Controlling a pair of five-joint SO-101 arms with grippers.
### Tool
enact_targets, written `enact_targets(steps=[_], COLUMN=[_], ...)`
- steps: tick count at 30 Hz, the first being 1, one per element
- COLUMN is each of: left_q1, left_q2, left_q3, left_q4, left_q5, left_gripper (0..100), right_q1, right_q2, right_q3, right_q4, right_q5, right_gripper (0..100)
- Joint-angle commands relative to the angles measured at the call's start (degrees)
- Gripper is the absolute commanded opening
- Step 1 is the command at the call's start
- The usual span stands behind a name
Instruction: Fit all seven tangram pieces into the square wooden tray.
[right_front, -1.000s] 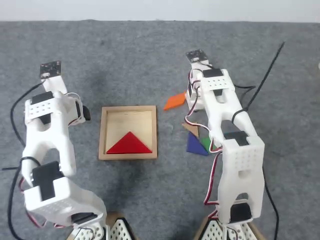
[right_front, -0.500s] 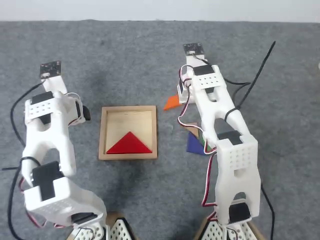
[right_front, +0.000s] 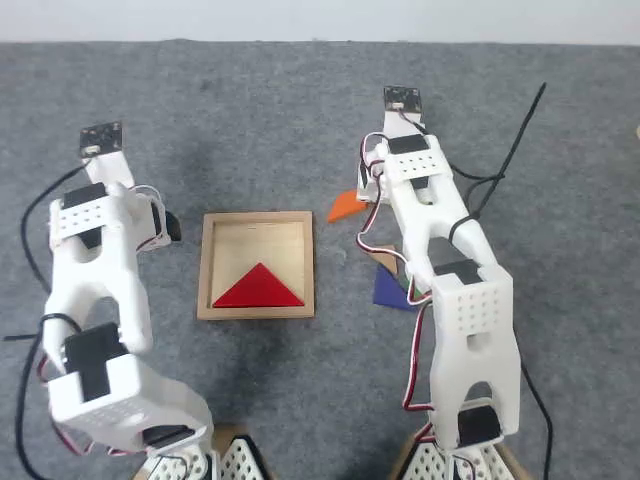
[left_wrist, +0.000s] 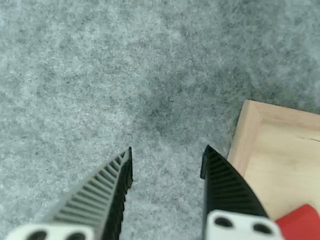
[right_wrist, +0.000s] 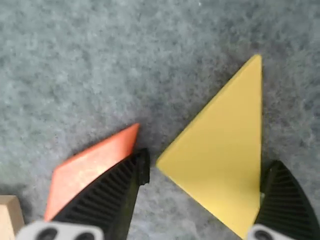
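Note:
The square wooden tray (right_front: 205, 262) lies between the two arms, with a red triangle (right_front: 258, 288) flat against its near wall. My right gripper (right_wrist: 209, 165) is open just above the mat, its fingers on either side of a yellow triangle (right_wrist: 225, 145). An orange piece (right_wrist: 90, 167) lies beside one finger and pokes out from under the right arm in the high view (right_front: 345, 206). My left gripper (left_wrist: 167, 150) is open over bare mat by the tray's far left corner (left_wrist: 252, 125). A bit of the red triangle (left_wrist: 300, 220) shows there.
Blue (right_front: 388, 291), green (right_front: 404, 287) and tan (right_front: 382, 257) pieces lie together under the right arm, right of the tray. Grey felt mat (right_front: 250, 120) covers the table, with bare room on the far side. A black cable (right_front: 520, 140) trails from the right arm.
The right arm's wrist has shifted left and away, over part of the orange piece, then edged back to the right. The left arm and the tray have not moved.

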Motion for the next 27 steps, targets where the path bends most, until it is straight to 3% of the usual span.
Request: enact_targets(steps=[1,12,18,27], left_q1=[-0.3,-0.4,-0.4,-0.4], left_q2=[-3.2,-3.2,-3.2,-3.2], left_q3=[-0.9,-0.8,-0.8,-0.8], left_q4=[0.4,0.6,0.6,0.5], left_q5=[0.4,0.4,0.4,0.4], left_gripper=[22,22,22,22], right_q1=[0.9,2.3,2.4,2.9], right_q2=[0.0,-0.7,-0.5,-1.0], right_q3=[-1.9,-1.9,-1.9,-1.8], right_q4=[-0.1,-0.1,0.0,1.7], right_q5=[-0.6,-0.5,-0.5,-0.5], right_gripper=[35.1,34.4,21.7,21.0])
